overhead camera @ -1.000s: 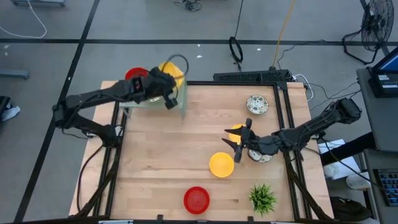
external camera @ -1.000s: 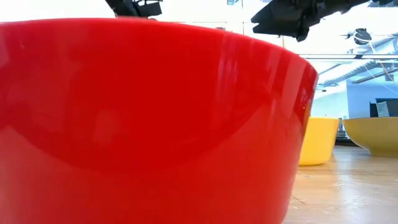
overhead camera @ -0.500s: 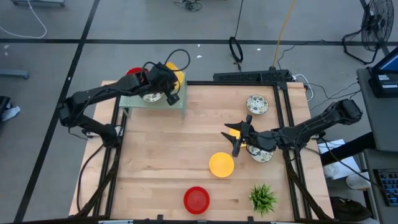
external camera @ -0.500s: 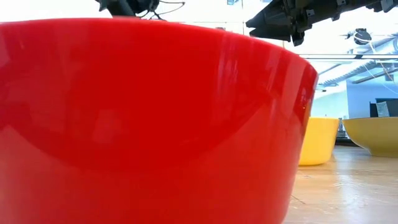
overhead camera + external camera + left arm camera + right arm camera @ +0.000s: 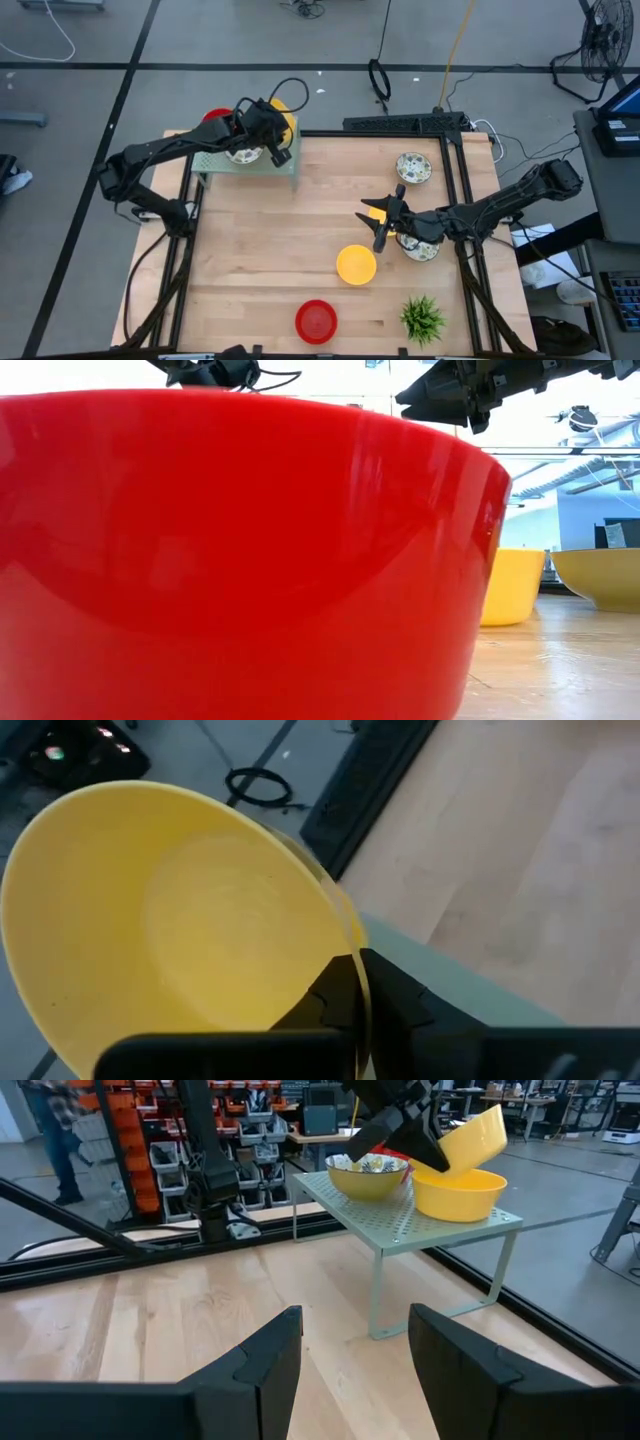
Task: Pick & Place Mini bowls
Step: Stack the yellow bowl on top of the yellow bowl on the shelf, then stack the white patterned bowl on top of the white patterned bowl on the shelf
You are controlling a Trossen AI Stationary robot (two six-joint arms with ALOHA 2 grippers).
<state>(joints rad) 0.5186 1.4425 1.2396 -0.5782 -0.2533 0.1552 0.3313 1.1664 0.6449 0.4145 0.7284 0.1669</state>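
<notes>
My left gripper (image 5: 265, 130) is over the raised pale-green shelf (image 5: 245, 165) at the table's far left corner, shut on a plain yellow mini bowl (image 5: 470, 1135). That bowl hangs tilted just above a second yellow bowl (image 5: 460, 1195) standing on the shelf. Beside it on the shelf stand a yellow bowl with a speckled inside (image 5: 365, 1175) and a red bowl (image 5: 215, 118). My right gripper (image 5: 383, 225) hovers open over the table's right half, beside a yellow bowl (image 5: 378, 211), touching nothing. My left gripper pinches the yellow bowl by its rim (image 5: 345, 935), one finger (image 5: 325, 1005) inside the bowl and one outside. The bowl is lifted clear and tilted, its opening turned sideways, above the yellow bowl on the shelf.
On the tabletop stand a yellow bowl (image 5: 356, 265), a red bowl (image 5: 316, 320) near the front edge that fills the low view (image 5: 240, 560), a white patterned bowl (image 5: 413, 167) far right, another (image 5: 422, 250) under my right arm, and a green plant (image 5: 422, 318).
My left gripper has lowered the yellow bowl a little, over the bowls on the shelf. My right gripper has turned a little in place and stays open.
</notes>
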